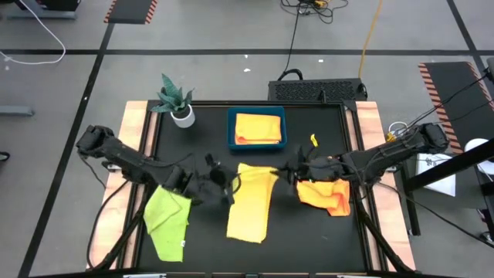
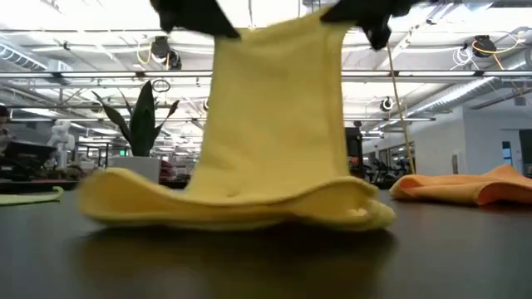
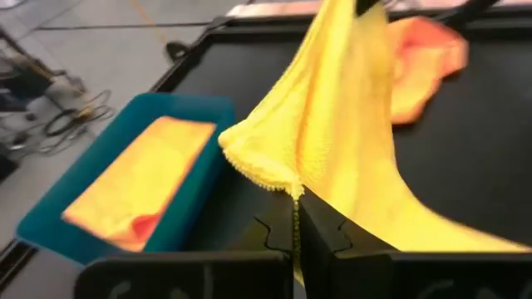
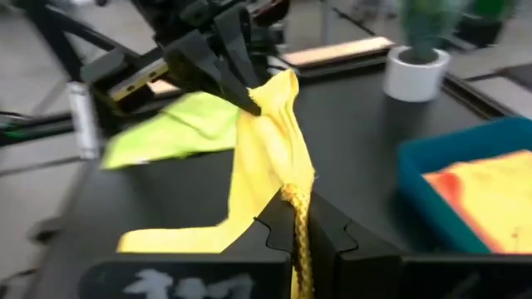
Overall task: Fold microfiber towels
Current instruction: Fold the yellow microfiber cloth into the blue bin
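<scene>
One folded towel (image 1: 258,128) already in the blue tray (image 1: 231,130). Yellow towel (image 1: 251,202) mid-table, top edge lifted, pinched tight by left gripper (image 1: 230,189) and right gripper (image 1: 287,174). Green towel (image 1: 167,218) and orange towel (image 1: 326,194) not yet folded.

I'm working in a big open lab hall: exposed ceiling trusses (image 2: 274,76), hazard-striped floor mats (image 1: 130,11), loose cables (image 1: 293,31), taped floor lines (image 1: 231,52).
</scene>
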